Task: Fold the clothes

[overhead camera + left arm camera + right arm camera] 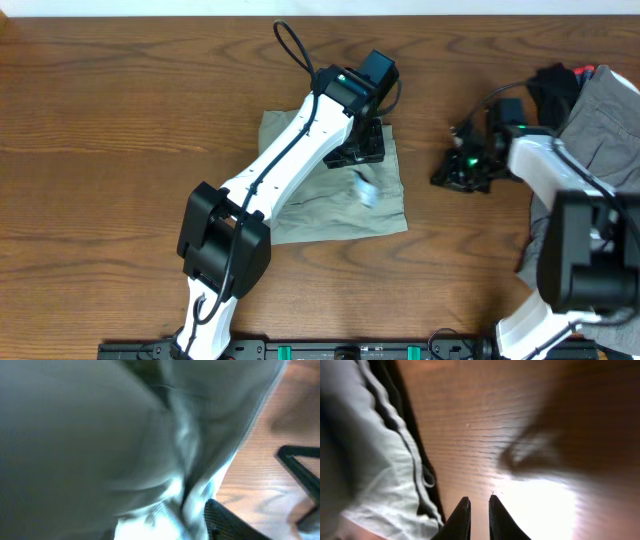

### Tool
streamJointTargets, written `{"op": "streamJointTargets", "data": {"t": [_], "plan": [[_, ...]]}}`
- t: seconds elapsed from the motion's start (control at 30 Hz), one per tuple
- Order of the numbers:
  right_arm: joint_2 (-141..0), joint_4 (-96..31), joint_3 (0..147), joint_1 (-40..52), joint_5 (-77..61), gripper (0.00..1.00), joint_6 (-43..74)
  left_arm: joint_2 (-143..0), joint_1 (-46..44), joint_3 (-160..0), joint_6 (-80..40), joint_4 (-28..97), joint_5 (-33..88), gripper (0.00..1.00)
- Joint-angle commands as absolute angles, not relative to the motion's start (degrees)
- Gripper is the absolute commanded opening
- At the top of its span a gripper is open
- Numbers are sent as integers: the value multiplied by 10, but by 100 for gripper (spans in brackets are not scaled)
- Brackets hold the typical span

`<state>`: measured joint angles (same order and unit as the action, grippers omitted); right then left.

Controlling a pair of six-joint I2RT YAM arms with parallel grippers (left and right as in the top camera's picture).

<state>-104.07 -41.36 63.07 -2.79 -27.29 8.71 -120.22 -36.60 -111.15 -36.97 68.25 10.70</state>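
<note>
Brown wood table [120,100], pale khaki-green cotton shorts [330,215] flat on it. Left gripper [362,150] on shorts' far edge, about half open. Right gripper [448,175] beside shorts, fingers nearly touching, empty.

The shorts [300,210] lie mid-frame on the tabletop [120,100], with the left tool [362,150] over their upper right part. The right tool [455,170] sits apart, further right. A grey garment [605,120] and a black cloth [552,85] fill the upper right corner.
</note>
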Motion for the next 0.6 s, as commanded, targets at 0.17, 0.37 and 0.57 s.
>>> {"op": "streamJointTargets", "data": {"t": [0.17, 0.37, 0.57], "plan": [[-946, -431, 629, -38, -273, 13, 45, -1135, -308, -1129, -305, 737, 94, 67], [-894, -421, 629, -23, -383, 11, 25, -1097, -228, -1127, -248, 805, 34, 72], [-908, -393, 629, 63, -401, 11, 13, -1105, -191, -1047, -208, 775, 62, 60]]}}
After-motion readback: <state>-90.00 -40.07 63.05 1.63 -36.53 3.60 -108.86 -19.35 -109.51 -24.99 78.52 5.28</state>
